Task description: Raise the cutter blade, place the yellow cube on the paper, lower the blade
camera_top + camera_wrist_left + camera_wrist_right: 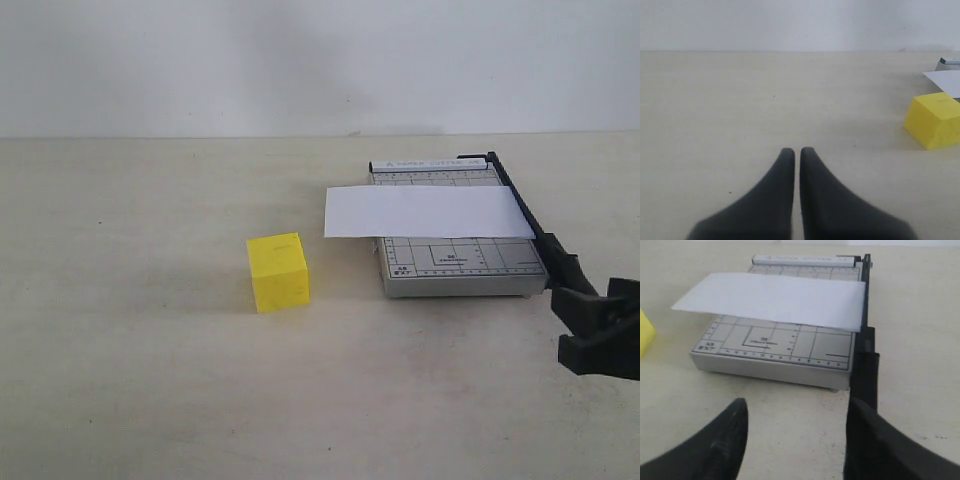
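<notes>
Covering cutter blade (867, 342) handle end, right gripper (797, 405) jaws wide, left gripper (797, 150) jaws shut

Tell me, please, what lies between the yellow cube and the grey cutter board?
Only bare table. The paper overhangs the cutter board toward the yellow cube without reaching it. The exterior view shows this.
</notes>
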Motion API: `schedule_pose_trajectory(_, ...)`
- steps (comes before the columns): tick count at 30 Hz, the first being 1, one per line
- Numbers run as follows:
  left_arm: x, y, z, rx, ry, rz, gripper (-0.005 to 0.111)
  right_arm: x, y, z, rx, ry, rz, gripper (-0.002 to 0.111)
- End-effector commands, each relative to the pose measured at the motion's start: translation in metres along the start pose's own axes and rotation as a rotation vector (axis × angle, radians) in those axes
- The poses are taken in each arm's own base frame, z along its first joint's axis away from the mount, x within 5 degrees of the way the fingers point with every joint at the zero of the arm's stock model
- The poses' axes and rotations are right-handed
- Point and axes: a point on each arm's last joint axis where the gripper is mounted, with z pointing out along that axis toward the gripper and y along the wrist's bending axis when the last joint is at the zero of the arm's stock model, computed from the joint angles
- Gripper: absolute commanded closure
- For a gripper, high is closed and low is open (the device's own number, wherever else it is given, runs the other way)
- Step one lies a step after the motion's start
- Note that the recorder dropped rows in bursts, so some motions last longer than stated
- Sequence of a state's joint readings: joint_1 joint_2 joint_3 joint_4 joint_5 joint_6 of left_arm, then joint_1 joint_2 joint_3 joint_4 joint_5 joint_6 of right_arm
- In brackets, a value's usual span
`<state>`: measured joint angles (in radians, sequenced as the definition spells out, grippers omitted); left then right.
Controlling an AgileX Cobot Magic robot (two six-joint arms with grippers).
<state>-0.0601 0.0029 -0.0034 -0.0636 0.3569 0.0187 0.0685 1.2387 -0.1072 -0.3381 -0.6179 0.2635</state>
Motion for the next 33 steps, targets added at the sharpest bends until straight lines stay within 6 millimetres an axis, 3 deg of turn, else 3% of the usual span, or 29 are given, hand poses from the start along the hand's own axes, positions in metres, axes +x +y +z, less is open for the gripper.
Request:
schedule_pose_trajectory(1, 0.000, 0.000, 0.000, -0.001, -0.015, 0.001, 0.102, -0.005, -0.008, 0.005, 0.078, -0.028, -0.015, 0.040)
schedule_pose_trajectory(9, 0.000, 0.000, 0.000, -0.001, -0.015, 0.001, 0.102, -0.010, -0.017, 0.023, 0.137, 0.018, -0.030, 0.039)
schedule_pose_trajectory(15, -0.001, 0.000, 0.000, -0.001, -0.016, 0.001, 0.102, 0.007, -0.022, 0.049, 0.131, 0.148, -0.056, 0.039)
schedule_pose_trajectory(20, -0.001, 0.000, 0.000, -0.001, -0.016, 0.001, 0.102, 0.021, -0.024, 0.057, 0.134, 0.218, 0.017, 0.040)
schedule_pose_trajectory(23, -0.001, 0.000, 0.000, -0.001, -0.016, 0.001, 0.102, 0.023, -0.024, 0.057, 0.140, 0.223, 0.068, 0.053)
schedule_pose_trajectory(29, -0.001, 0.000, 0.000, -0.001, -0.016, 0.001, 0.102, 0.023, -0.024, 0.057, 0.140, 0.223, 0.068, 0.108)
schedule_pose_trajectory(33, -0.001, 0.000, 0.000, -0.001, -0.016, 0.001, 0.102, 0.021, -0.024, 0.058, 0.138, 0.201, 0.067, 0.108)
